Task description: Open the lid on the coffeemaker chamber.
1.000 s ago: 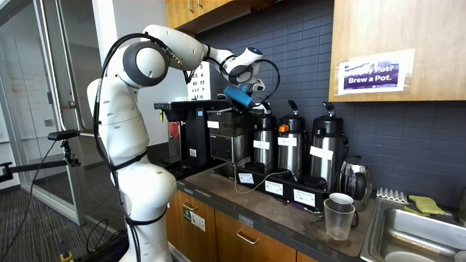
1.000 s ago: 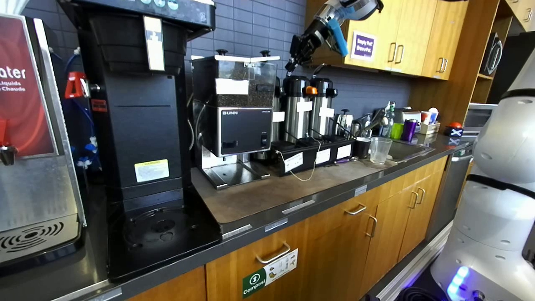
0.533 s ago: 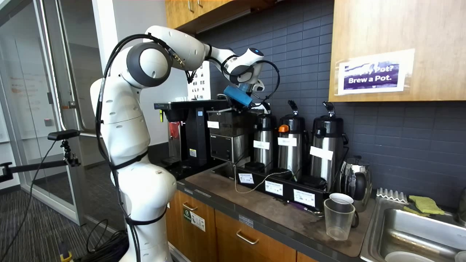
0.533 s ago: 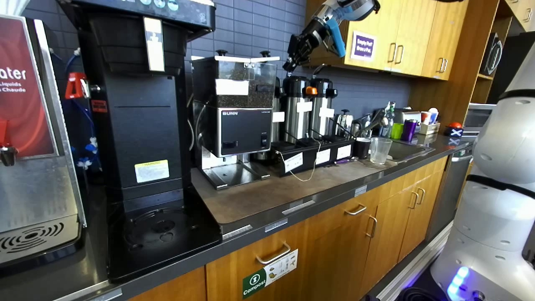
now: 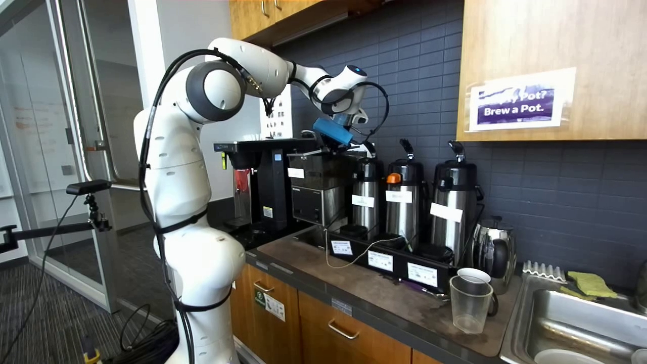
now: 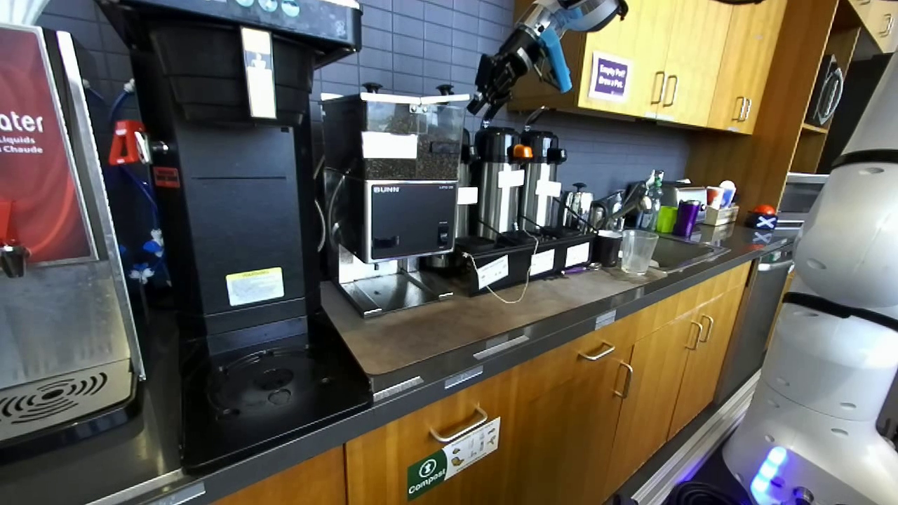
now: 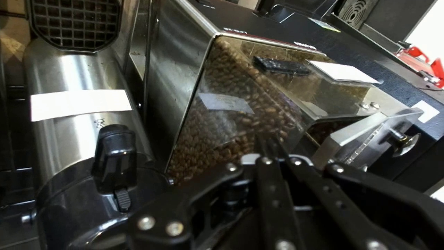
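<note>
A tall boxy black coffee brewer (image 6: 245,217) with a flat black top (image 5: 265,145) stands at the back. Beside it is the boxy BUNN machine (image 6: 412,219) with a clear chamber of coffee beans (image 6: 393,168). The chamber's top lids have light edges and black knobs (image 6: 445,90); they look closed in an exterior view. In the wrist view one lid (image 7: 364,135) and its knob (image 7: 400,139) lie right of the fingers. My gripper (image 6: 477,106) is shut and empty, beside the bean chamber's upper edge. Its tips (image 7: 270,147) overlap the beans; contact cannot be told.
Steel pump dispensers (image 5: 407,202) with raised levers stand beside the machine, one (image 7: 79,132) close to the gripper. A black tray (image 5: 384,260) lies before them. A clear pitcher (image 5: 470,306) and the sink (image 5: 576,313) are further along. A red water dispenser (image 6: 45,154) stands beyond the brewer.
My gripper has moved slightly toward the bean machine, left and a little up in an exterior view. The arm's elbow has swung toward the counter. The machines and dispensers have not moved.
</note>
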Controlling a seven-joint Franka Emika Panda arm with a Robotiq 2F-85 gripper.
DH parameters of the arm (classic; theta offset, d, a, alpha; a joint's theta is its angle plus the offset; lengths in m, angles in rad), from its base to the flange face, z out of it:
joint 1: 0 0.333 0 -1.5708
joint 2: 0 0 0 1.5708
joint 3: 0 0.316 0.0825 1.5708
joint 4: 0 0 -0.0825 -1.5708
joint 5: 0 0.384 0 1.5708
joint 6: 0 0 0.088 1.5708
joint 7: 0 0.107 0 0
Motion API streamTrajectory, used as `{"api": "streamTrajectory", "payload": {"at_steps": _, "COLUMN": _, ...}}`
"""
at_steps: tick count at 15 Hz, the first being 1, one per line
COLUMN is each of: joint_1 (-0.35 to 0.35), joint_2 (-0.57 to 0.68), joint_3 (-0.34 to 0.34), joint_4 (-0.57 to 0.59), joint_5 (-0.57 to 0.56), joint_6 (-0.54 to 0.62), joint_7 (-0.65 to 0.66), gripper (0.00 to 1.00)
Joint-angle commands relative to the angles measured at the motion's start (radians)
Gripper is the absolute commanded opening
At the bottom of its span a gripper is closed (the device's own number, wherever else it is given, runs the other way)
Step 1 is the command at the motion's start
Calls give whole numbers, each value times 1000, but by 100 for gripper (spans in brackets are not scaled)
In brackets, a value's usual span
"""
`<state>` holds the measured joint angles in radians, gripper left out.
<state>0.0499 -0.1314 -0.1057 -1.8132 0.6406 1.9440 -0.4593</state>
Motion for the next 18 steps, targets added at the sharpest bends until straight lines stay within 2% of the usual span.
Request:
{"api": "streamTrajectory", "payload": {"at_steps": 1, "joint_1": -15, "joint_2": 42, "joint_3": 11, "joint_4": 63, "joint_5": 20, "joint_6": -33, "joint_7": -23, "gripper": 0}}
{"api": "streamTrajectory", "payload": {"at_steps": 18, "joint_1": -22, "joint_2": 113, "joint_3": 48, "joint_4": 159, "joint_5": 19, "joint_6": -45, "joint_7": -44, "gripper": 0}}
